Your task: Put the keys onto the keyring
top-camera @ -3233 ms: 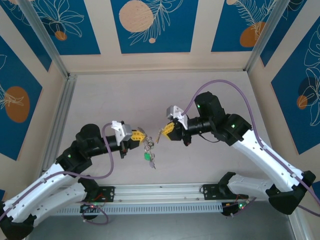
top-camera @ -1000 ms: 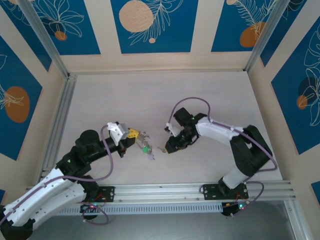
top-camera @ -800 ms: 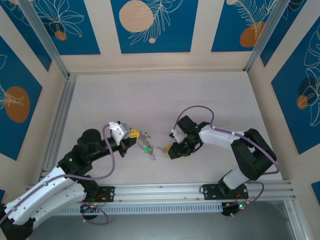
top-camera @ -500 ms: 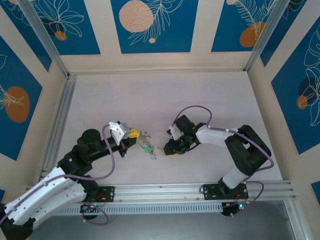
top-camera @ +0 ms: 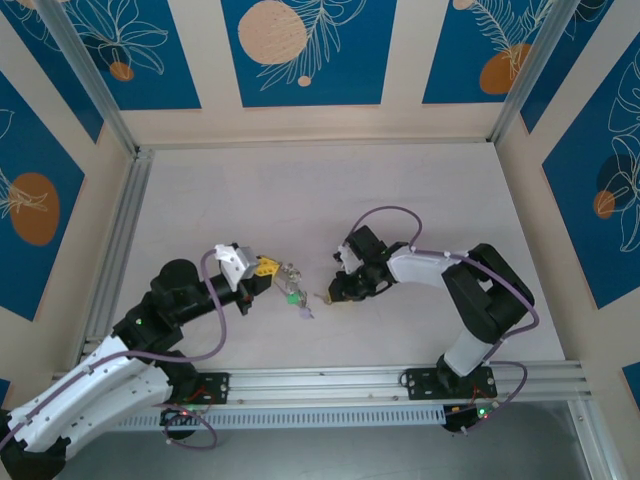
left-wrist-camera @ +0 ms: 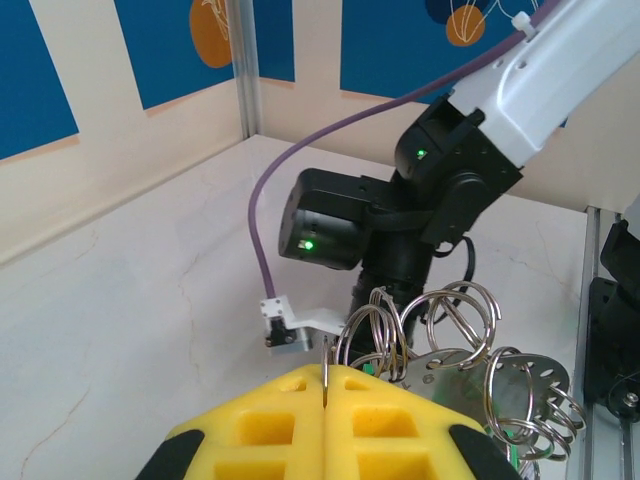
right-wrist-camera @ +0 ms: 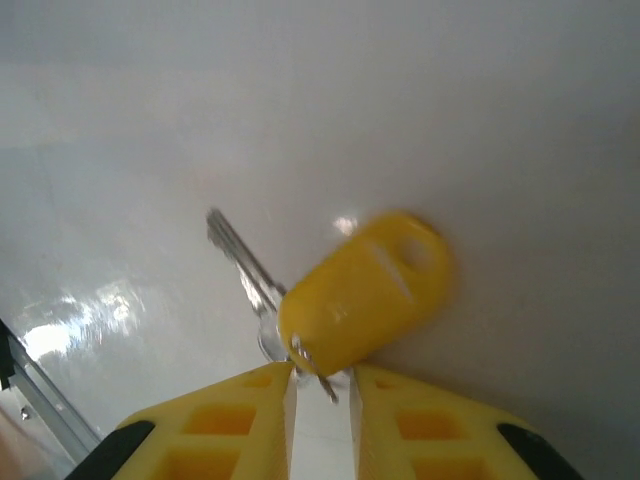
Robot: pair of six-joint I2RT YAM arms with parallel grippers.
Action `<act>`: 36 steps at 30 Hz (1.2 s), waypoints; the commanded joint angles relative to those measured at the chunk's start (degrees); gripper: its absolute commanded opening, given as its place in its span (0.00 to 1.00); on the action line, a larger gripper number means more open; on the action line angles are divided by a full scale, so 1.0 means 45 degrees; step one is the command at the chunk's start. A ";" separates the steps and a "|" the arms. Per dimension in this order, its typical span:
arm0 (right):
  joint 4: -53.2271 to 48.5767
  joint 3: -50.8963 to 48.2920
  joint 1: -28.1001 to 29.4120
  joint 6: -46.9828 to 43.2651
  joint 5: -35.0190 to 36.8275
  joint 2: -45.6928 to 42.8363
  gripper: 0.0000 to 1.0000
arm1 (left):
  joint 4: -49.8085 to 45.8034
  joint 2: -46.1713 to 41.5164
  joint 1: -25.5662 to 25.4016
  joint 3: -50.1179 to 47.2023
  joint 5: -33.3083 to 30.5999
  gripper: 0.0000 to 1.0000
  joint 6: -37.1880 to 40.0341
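Observation:
My left gripper (top-camera: 268, 268) (left-wrist-camera: 326, 378) is shut on one thin wire ring of the keyring (left-wrist-camera: 432, 318) (top-camera: 289, 278), a bunch of linked metal loops held well above the table. A green key (top-camera: 291, 296) and a pale lilac key (top-camera: 306, 311) hang from it. Low over the table, my right gripper (top-camera: 334, 296) (right-wrist-camera: 322, 388) has its jaws a narrow gap apart. A blurred yellow-headed key (right-wrist-camera: 362, 290) lies on the table just ahead of its tips, silver blade (right-wrist-camera: 238, 258) pointing up-left. The key's small metal end reaches into the gap.
The right arm's black wrist and purple cable (left-wrist-camera: 262, 240) stand close behind the keyring in the left wrist view. An aluminium rail (top-camera: 330, 385) runs along the near table edge. Framed walls with blue panels close off the left, far and right sides.
The right gripper's jaws have opened a little near the yellow-headed key, and that wrist has shifted slightly over the table. The left gripper and keyring have stayed in place.

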 commanded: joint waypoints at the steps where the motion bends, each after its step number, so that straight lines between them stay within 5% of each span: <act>1: -0.0298 0.0845 -0.0157 -0.0711 0.0081 0.0471 0.21 | 0.0619 -0.0174 -0.0101 0.0022 0.0139 0.00 -0.0069; 12: -0.0532 0.1820 -0.0082 -0.1360 -0.0440 0.0743 0.18 | 0.0536 -0.0066 -0.0100 0.0063 0.0080 0.00 -0.0057; 21: -0.0092 -0.1149 0.0410 0.0712 0.0245 -0.2292 0.38 | 0.0667 0.0168 -0.0107 0.0048 0.0226 0.00 -0.0054; 36: 0.1886 -0.1974 0.0744 0.1491 0.0520 -0.1178 0.32 | 0.0689 -0.0432 -0.0108 -0.0046 0.0295 0.00 -0.0216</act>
